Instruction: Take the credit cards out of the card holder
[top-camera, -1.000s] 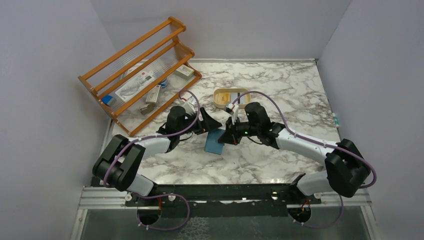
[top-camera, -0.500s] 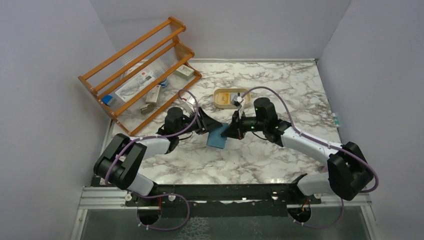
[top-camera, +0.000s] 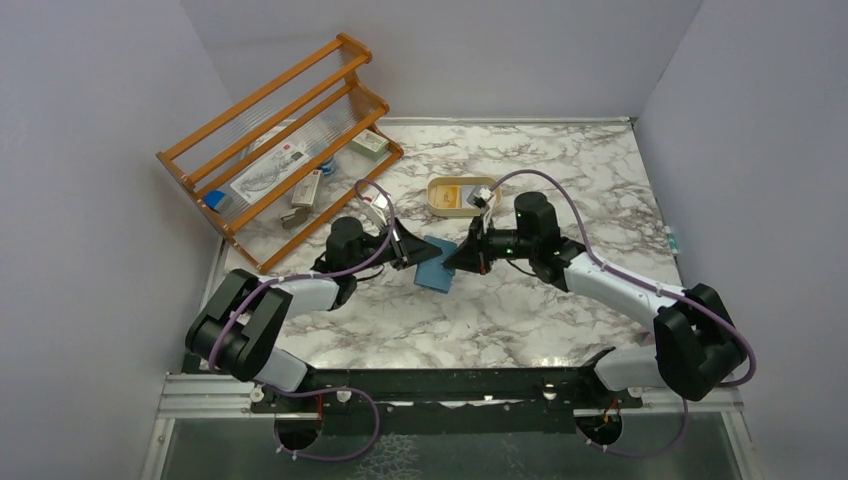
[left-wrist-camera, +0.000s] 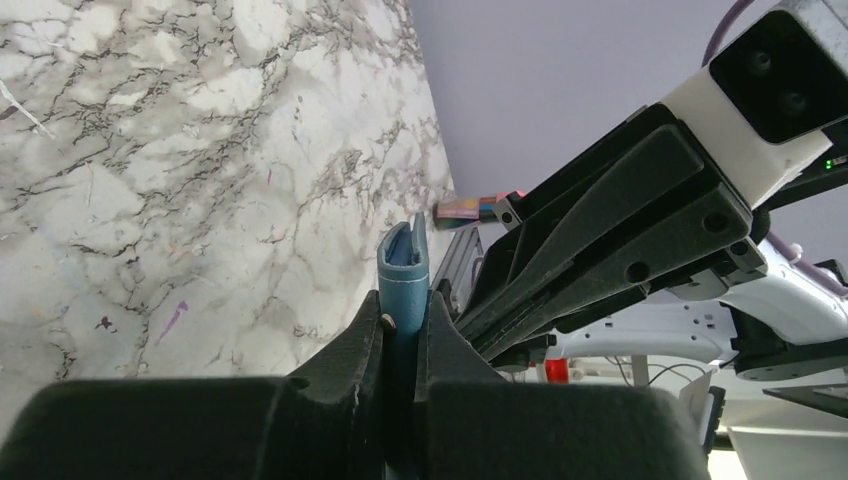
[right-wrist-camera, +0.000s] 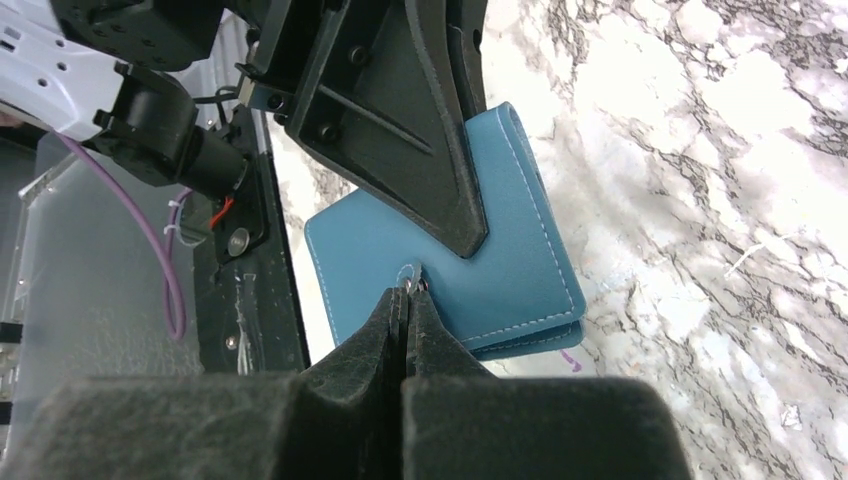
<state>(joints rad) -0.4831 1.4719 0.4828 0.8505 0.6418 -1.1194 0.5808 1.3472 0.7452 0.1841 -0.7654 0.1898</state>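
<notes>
Teal-blue card holder (right-wrist-camera: 520, 270) w/ pale stitching, blk fingers (right-wrist-camera: 400, 150), white-grey marble table (top-camera: 560, 160), orange rack (top-camera: 250, 98), cream tray (top-camera: 432, 195).

A robotics lab test cell. Plain lavender walls (top-camera: 100, 150) box in a marble-patterned surface (top-camera: 560, 170). Two white and black robot arms (top-camera: 610, 285) are bolted to a metal rail (top-camera: 450, 385) at its near edge, with purple cables (top-camera: 545, 182) looped in the open. An orange wooden rack (top-camera: 280, 140) of props stands far left.

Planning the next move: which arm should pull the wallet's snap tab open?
Right. The right gripper is pinched shut on the snap tab, while the left gripper clamps the card holder by its body, steadying it.
</notes>
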